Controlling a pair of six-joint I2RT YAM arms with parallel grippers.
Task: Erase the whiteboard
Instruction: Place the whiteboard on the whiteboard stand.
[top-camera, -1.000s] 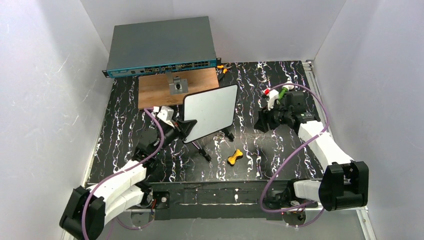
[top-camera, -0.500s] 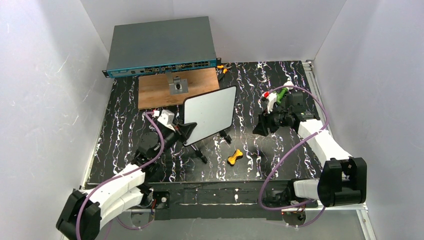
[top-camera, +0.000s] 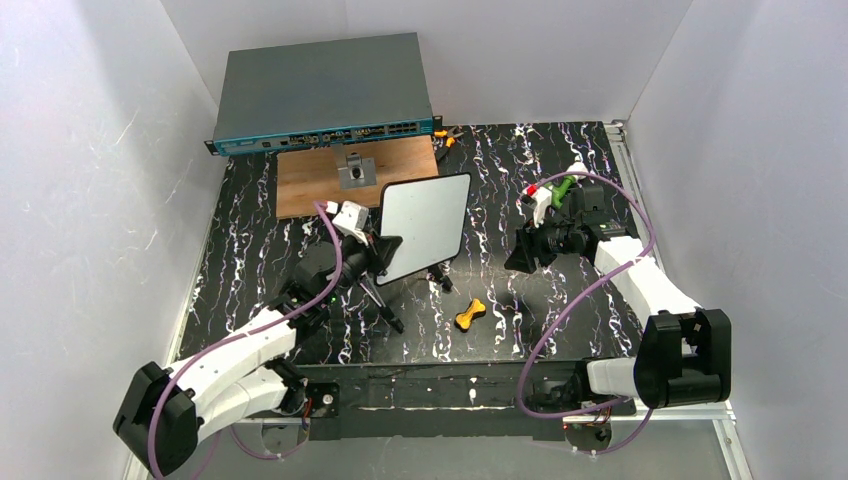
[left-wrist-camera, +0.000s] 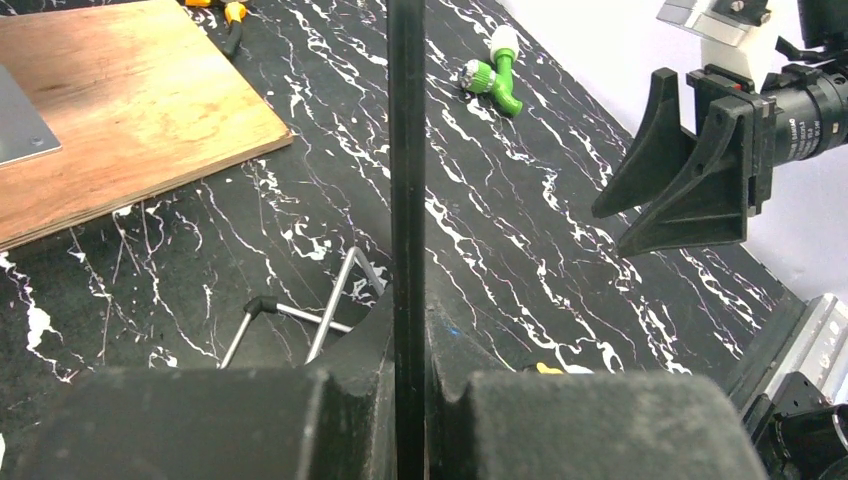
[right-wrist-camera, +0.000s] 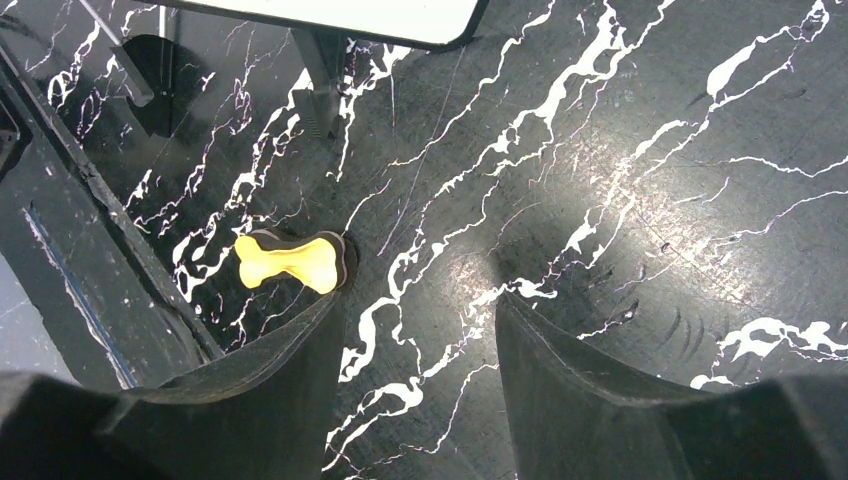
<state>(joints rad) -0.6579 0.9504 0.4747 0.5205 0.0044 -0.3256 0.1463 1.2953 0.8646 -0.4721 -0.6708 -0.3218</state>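
Top view. Whiteboard (top-camera: 425, 226) is seen raised off the black marbled counter (top-camera: 250, 230), tilted, near the centre and just in front of the wooden panel (top-camera: 335, 178). Its lower left edge is gripped by the left end effector (top-camera: 386, 252), whose jaws are closed on the rim. Thin metal legs (top-camera: 383, 308) with black tips are seen beneath the board. The right end effector (top-camera: 523, 250) is held to the right of the board, apart from it, with jaws spread and empty. A yellow bone-shaped block (top-camera: 470, 314) lies on the counter between the two arms, toward the near edge. A grey network switch (top-camera: 320, 90) is set at the back, behind the panel.

Left wrist view. The board is seen edge-on as a black vertical strip, clamped tight between both fingers. The panel is noted at upper left. A green-and-white nozzle (left-wrist-camera: 495, 75) lies on the counter farther back. The right end effector is seen at right, fingers apart, nothing between them.

Right wrist view. Both fingers are seen wide apart over the counter, nothing held. The yellow block lies just beside the left-hand finger in the picture; contact cannot be told. One rounded corner of the board is caught at the top edge, with a black-tipped leg below it.
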